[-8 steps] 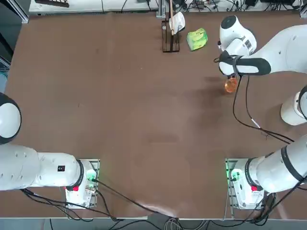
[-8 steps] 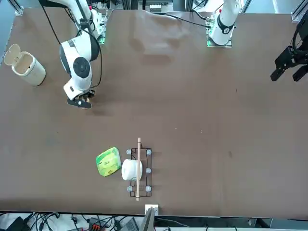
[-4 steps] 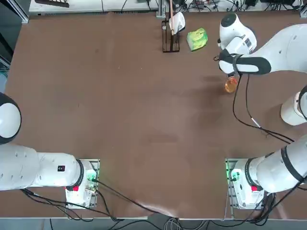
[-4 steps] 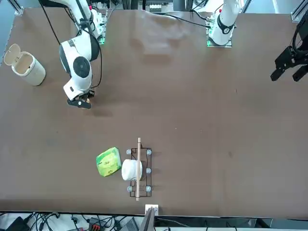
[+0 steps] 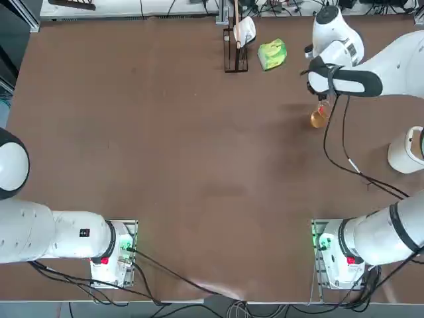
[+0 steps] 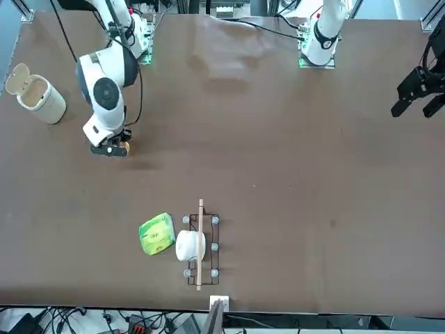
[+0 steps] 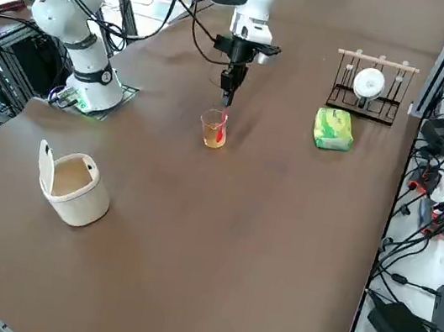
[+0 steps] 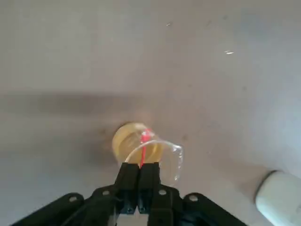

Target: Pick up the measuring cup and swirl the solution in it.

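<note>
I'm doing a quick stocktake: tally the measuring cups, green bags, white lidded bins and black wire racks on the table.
Measuring cup: 1, with the right gripper at its mouth
Green bag: 1
White lidded bin: 1
Black wire rack: 1
Total: 4

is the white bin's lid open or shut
Open: on the white bin, the lid stands up at the rim and the inside shows.

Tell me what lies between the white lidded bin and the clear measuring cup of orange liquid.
Only bare brown tabletop lies between the white bin and the clear cup, as the right side view shows.
</note>
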Robot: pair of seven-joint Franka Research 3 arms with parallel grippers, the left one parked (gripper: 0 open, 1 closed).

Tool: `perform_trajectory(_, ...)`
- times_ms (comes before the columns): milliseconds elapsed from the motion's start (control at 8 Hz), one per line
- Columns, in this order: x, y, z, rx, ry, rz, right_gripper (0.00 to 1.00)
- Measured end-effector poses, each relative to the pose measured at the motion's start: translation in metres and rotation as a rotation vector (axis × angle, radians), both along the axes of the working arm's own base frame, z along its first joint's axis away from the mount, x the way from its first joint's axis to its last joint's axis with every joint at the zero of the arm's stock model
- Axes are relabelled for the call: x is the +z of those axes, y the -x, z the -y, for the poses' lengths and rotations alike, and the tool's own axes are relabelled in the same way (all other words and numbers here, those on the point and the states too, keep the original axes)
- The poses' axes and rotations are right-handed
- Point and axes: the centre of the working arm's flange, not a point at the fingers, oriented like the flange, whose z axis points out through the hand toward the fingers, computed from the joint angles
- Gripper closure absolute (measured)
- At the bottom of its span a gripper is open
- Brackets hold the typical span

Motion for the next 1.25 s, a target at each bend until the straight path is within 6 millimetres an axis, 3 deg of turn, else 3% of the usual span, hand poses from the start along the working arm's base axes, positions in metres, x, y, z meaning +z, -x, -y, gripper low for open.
perform_trajectory(500,-0.001,-0.003,0.028,0.052,-0.178,-0.107,0.97)
perform_trajectory(1250,0.000,-0.009,0.067,0.089,-0.203,-0.132,0.97)
